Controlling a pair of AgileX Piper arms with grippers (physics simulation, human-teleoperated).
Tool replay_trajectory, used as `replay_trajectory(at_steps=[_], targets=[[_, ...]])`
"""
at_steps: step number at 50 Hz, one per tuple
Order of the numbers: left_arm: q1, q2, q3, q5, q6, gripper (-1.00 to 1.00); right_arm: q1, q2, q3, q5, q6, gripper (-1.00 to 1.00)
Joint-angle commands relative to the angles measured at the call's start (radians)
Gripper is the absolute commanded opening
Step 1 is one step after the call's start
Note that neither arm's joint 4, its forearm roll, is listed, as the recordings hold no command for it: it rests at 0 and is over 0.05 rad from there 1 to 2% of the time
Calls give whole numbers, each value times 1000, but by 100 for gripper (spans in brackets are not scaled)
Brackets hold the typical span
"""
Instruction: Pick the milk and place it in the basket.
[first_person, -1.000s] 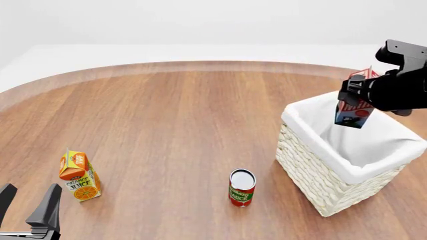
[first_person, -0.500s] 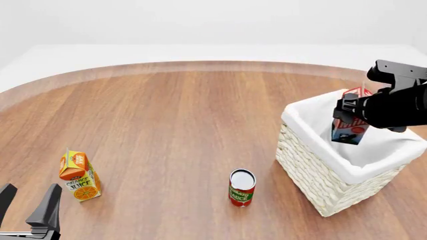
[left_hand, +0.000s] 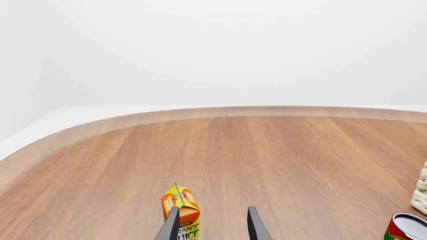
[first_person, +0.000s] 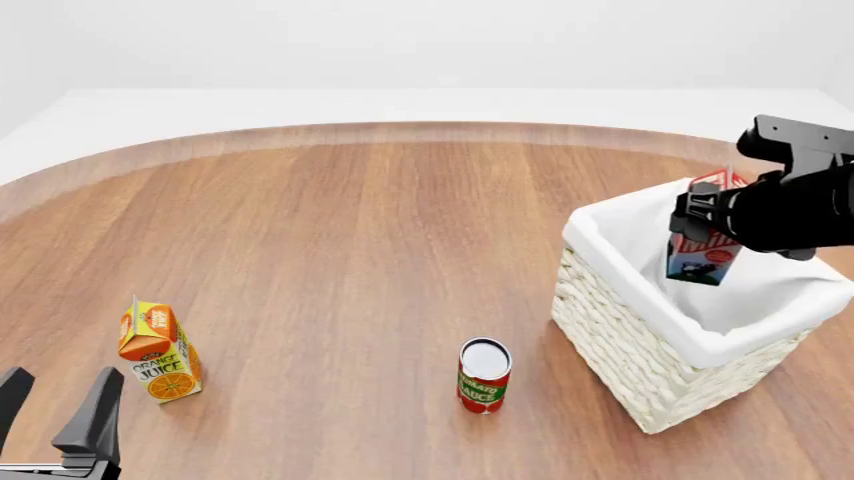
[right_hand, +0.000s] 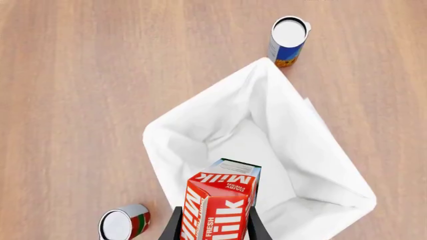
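The milk (first_person: 703, 243) is a red carton with a blue-green base, hanging upright over the open top of the basket (first_person: 627, 345). My right gripper (first_person: 698, 218) is shut on its upper part. In the right wrist view the milk (right_hand: 220, 202) sits between the two fingers (right_hand: 175, 226), above the basket's white liner (right_hand: 293, 130); its base is level with or just below the rim. My left gripper (first_person: 54, 405) stands open at the near left edge, holding nothing.
An orange juice carton (first_person: 158, 350) stands just ahead of the left gripper (left_hand: 212, 227), also as the juice carton (left_hand: 181, 210) by the left finger. A red can (first_person: 483, 375) stands left of the basket. A second can (right_hand: 289, 39) stands beyond the basket's far corner.
The right gripper came down with the milk toward the basket's opening, then nearly stopped. The left arm stayed still.
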Motion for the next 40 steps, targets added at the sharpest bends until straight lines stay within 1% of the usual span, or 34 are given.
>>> replay_trajectory(at_steps=[1, 22, 27, 30, 38, 39, 40], targets=[[0, 0, 0, 0, 0, 100, -5, 20, -8, -33, 12, -100], [0, 0, 0, 0, 0, 100, -40, 121, 8, -123, -7, -100], [0, 0, 0, 0, 0, 100, -57, 129, -5, -120, -12, -100], [0, 0, 0, 0, 0, 100, -62, 139, 4, -136, -12, -100], [0, 0, 0, 0, 0, 100, -74, 147, 8, -142, -18, -100], [0, 0, 0, 0, 0, 100, -79, 150, 6, -140, -21, 100], [0, 0, 0, 0, 0, 100, -89, 152, 5, -139, -22, 100]])
